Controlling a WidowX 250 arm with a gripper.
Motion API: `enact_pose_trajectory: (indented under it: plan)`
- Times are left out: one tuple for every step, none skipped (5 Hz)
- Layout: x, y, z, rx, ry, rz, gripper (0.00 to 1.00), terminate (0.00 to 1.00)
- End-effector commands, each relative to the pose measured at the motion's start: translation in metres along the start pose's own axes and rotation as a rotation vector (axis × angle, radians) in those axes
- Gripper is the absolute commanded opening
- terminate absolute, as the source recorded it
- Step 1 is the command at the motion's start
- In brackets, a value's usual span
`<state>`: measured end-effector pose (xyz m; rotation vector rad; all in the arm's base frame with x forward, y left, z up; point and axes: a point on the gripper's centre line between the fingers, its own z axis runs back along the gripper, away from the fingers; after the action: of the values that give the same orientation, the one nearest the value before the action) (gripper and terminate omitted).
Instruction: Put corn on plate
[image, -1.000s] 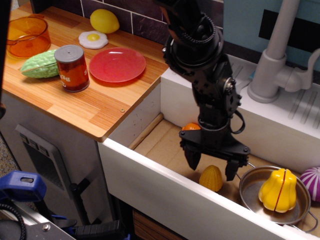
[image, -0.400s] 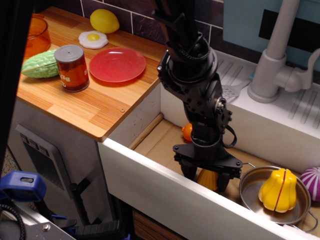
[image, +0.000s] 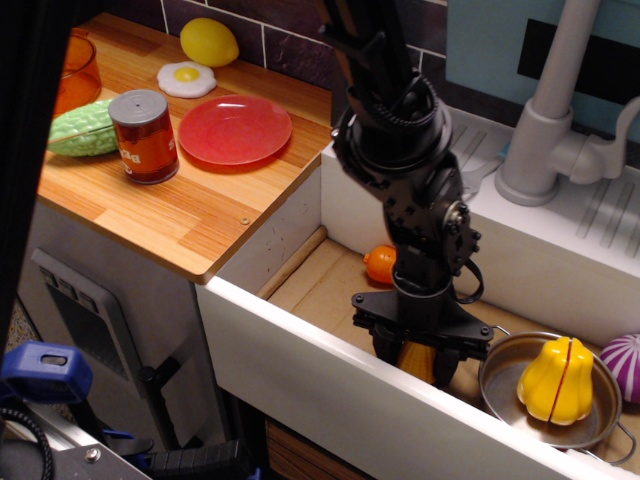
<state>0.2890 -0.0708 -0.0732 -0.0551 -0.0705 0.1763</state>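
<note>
Since a second ago the arm has dropped lower into the sink basin, and its gripper (image: 419, 352), then spread wide above the corn (image: 418, 360), has now drawn its fingers in against the corn's sides (only a yellow sliver shows between them).

From the left, on the wooden counter (image: 170, 215): an orange pot (image: 74, 72) at the frame's edge, a green vegetable (image: 77, 127), a red can (image: 143, 135), and the plate (image: 234, 129), with a fried egg (image: 186, 79) and lemon (image: 208, 41) behind it.

In the basin, a small orange piece (image: 380, 264) lies behind the arm. The corn sits on the basin floor, well apart from the plate. Just right, a metal pan (image: 500, 385) holds a yellow squash (image: 555, 381); a purple item (image: 625, 365) lies at the edge.
</note>
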Motion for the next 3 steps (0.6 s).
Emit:
enact_pose_trajectory:
  plan:
    - [0.037,0.025,0.072,0.095,-0.058,-0.039,0.00,0.00]
    - [0.053,0.051,0.122,0.241,-0.077,-0.073,0.00,0.00]
    - [0.075,0.086,0.151,0.279,-0.115,-0.097,0.00,0.00]
